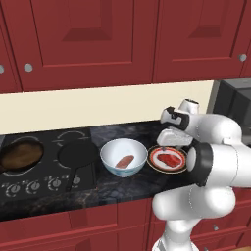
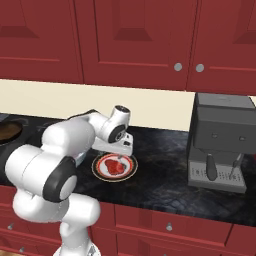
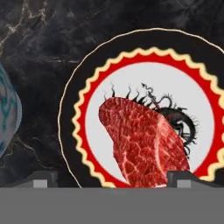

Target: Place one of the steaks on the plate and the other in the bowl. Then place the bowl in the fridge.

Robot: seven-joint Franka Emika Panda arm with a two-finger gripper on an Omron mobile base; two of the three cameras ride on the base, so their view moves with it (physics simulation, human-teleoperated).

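Note:
One red steak (image 3: 144, 146) lies on the plate (image 3: 72, 109), a round plate with a black rim and a red and yellow scalloped border, seen again on the counter (image 1: 167, 159). My gripper (image 3: 113, 181) hangs open just above this steak, one fingertip on either side of it, holding nothing. The other steak (image 1: 125, 161), paler pink, rests inside the white bowl (image 1: 123, 156) with its blue pattern, just left of the plate. From the right, the plate (image 2: 131, 168) sits under my hand. The fridge is out of view.
A dark coffee machine (image 2: 220, 142) stands on the counter right of the plate. Left of the bowl is a cooktop with a frying pan (image 1: 19, 154) and a second dark pan (image 1: 78, 154). Red cabinets hang above and run below the black counter.

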